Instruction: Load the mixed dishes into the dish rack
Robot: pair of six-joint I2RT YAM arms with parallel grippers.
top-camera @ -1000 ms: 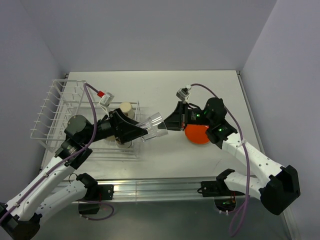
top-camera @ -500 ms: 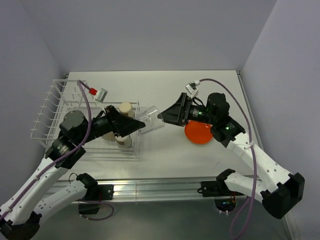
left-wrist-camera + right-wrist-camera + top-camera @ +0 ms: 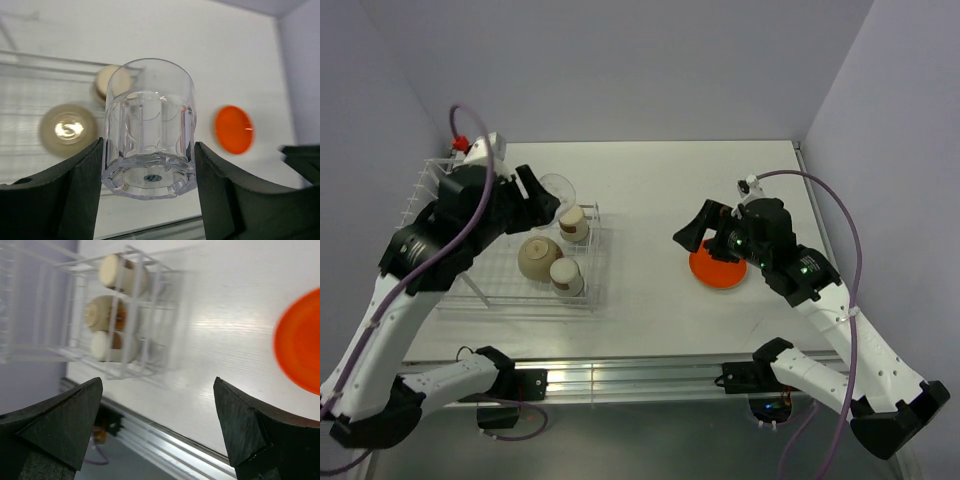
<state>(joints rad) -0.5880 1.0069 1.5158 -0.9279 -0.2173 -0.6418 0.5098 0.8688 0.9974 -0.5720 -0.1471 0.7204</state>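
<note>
**1. L ARM.** Arm is raised over the dish rack (image 3: 420, 225). Left fingers (image 3: 540, 197) are closed on the clear glass (image 3: 150, 125), one finger on each side of the lower wall, near the thick base. In the wrist view the base faces the cam. and the mouth points away, toward the basket section.
Probable reason: a mouth-down carry lets the glass go in inverted to drain. A grip near the base should also keep the fingers above the wires at set-down.

**2. GLASS POSN.** It hangs above the far right part of the basket, near the far cup (image 3: 572, 222). Contact btwn the two cannot be told from the top view.

**3. RACK CONTENTS.** The basket holds the far cup, the cream dish (image 3: 538, 257) and the near cup (image 3: 564, 275), grouped at its right end. All appear base-up. Set-down therefore needs a free cell beside them, approx. straight descent, to avoid knocking the far cup.

**4. R ARM.** Right fingers (image 3: 694, 230) are spread wide with nothing between them. They hover just beside the orange plate (image 3: 718, 268), which lies flat on the desk (image 3: 650, 180), well apart from the rack.
Probable reason: the R arm stands off, out of the L arm's way. The plate looks like the next item and is likely destined for the upright slots.
</note>
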